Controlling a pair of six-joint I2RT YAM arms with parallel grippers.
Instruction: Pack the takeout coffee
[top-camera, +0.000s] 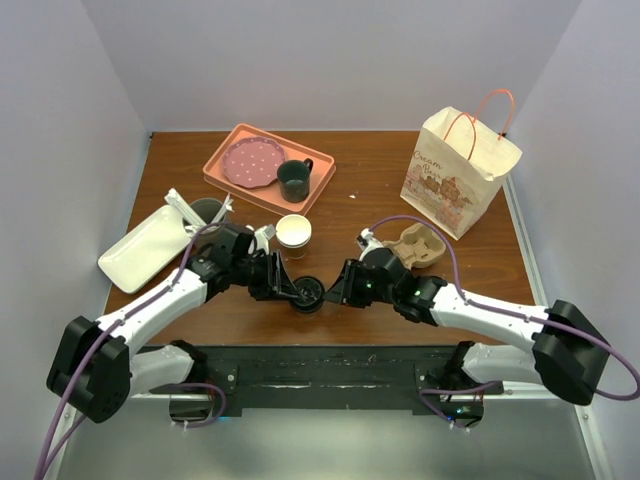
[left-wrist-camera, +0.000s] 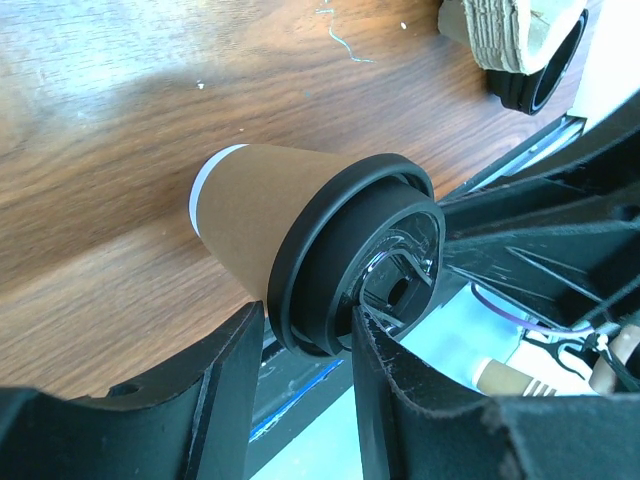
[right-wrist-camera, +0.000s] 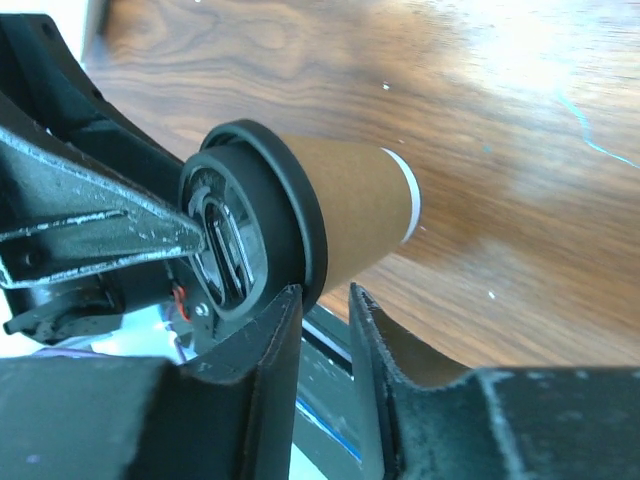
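Two arms reach inward, meeting at the tan-brown paper cup with a round black lid (top-camera: 307, 293), which stands upright near the front edge of the bench (top-camera: 370, 170) — some open wood behind. The left wrist view shows the left fingers (left-wrist-camera: 215, 400) pinching the lid's rim. The right fingers (right-wrist-camera: 265, 370) stand narrowly apart at the rim — grip unclear.

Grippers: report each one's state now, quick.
Left gripper: closed on the black-lidded tan-brown paper coffee cup, at its lid rim.
Right gripper: narrow jaws straddle the same rim; whether it grips cannot be told.
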